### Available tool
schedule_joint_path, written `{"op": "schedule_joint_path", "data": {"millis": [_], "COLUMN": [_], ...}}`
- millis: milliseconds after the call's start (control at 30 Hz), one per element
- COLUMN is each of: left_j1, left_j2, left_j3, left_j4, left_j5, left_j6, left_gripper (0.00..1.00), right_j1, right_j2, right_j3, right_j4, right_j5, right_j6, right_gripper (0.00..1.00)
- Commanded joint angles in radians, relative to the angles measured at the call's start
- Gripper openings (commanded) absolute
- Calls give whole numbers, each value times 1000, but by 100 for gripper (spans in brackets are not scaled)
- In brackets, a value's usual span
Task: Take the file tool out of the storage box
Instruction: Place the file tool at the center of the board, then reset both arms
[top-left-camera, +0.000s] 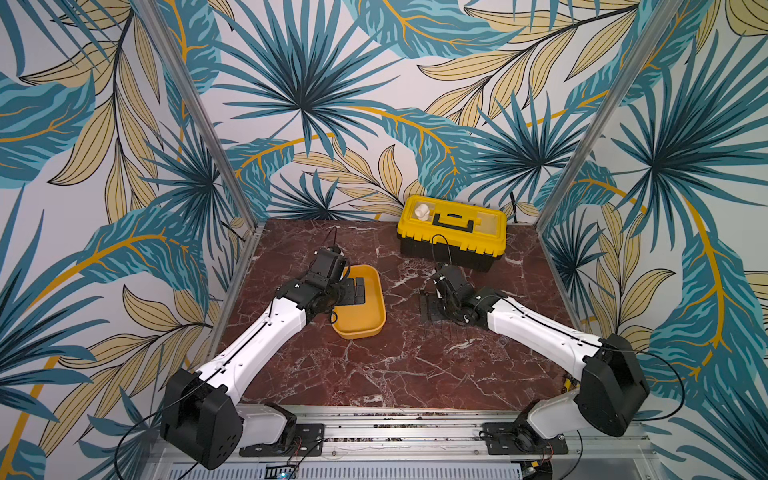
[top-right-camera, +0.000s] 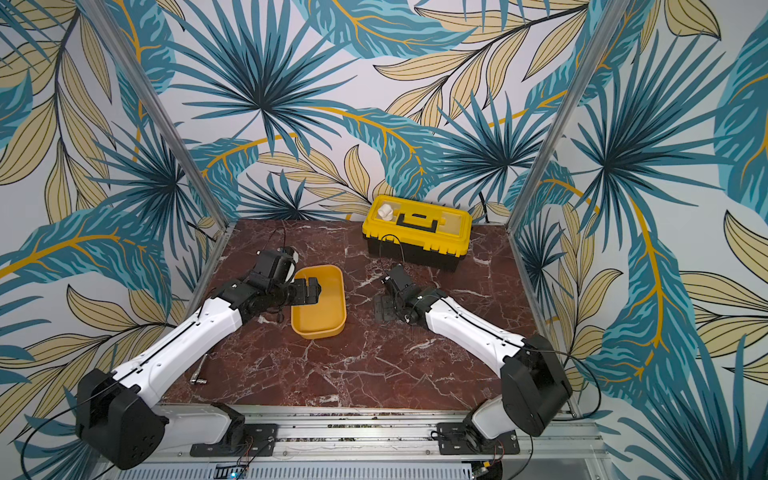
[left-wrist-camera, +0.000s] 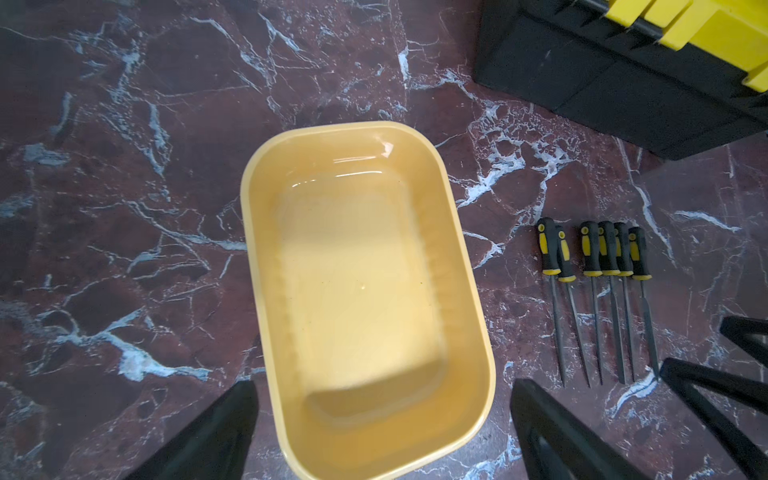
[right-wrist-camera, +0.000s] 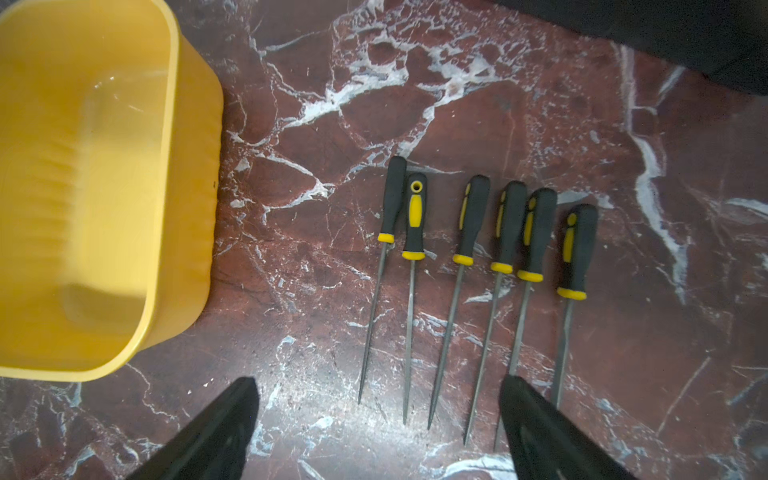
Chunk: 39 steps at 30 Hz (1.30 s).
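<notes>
Lying on the red marble worktop (top-left-camera: 395, 374), six steel files (right-wrist-camera: 471, 216) with black-and-yellow handles form a row just right of the shallow, rib-walled orange-yellow plastic storage box (top-left-camera: 357, 331), open stone toward the near edge. Over them the right gripper (right-wrist-camera: 377, 381), fingers spread; left gripper (left-wrist-camera: 382, 388) spread over box.

Storage box (right-wrist-camera: 195, 187) cut off at the edge — toolbox (left-wrist-camera: 602, 83) likewise.

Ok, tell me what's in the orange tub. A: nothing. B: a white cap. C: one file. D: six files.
A: the tub shows a bare floor in the left wrist view, and six files lie in a row on the table beside it.
</notes>
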Motion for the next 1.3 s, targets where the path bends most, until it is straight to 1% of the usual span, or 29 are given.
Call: {"op": "schedule_joint_path", "data": {"millis": [0, 233, 433, 533, 600, 667, 767, 933, 1033, 1133, 1200, 1267], "left_j1": [10, 26, 46, 52, 59, 69, 83, 90, 104, 127, 137, 147], "left_j2": [-38, -75, -150, -176, -202, -230, -263, -310, -340, -366, -377, -380], "left_j3": [23, 11, -56, -55, -63, -82, -110, -191, -251, -315, -358, -413], "left_j4": [-15, -23, 55, 28, 16, 25, 35, 106, 164, 245, 314, 412], "left_j5": [-45, -78, -119, -193, -241, -253, -261, -304, -327, -328, -340, -354], "left_j6": [33, 56, 72, 99, 106, 116, 116, 117, 119, 126, 151, 186], "left_gripper": [100, 100, 100, 100, 100, 100, 100, 100, 100, 100, 100, 100], "right_j1": [-19, -109, -254, -301, -358, -413, -456, -520, -554, -584, -593, -596], "right_j2": [-49, -137, -259, -323, -349, -357, -370, -348, -275, -197, -161, -119], "right_j3": [-34, -87, -187, -244, -273, -291, -341, -449, -495, -530, -559, -561], "right_j4": [-19, -19, 31, 75, 113, 159, 272, 563, 724, 872, 975, 1037], "right_j5": [-15, -18, -50, -1, 0, -6, 48, 67, 79, 52, 31, 21], "right_j6": [-36, -70, -132, -187, -220, -232, -259, -337, -385, -382, -370, -378], "right_gripper": [100, 99, 100, 100, 100, 100, 100, 100, 100, 100, 99, 99]}}
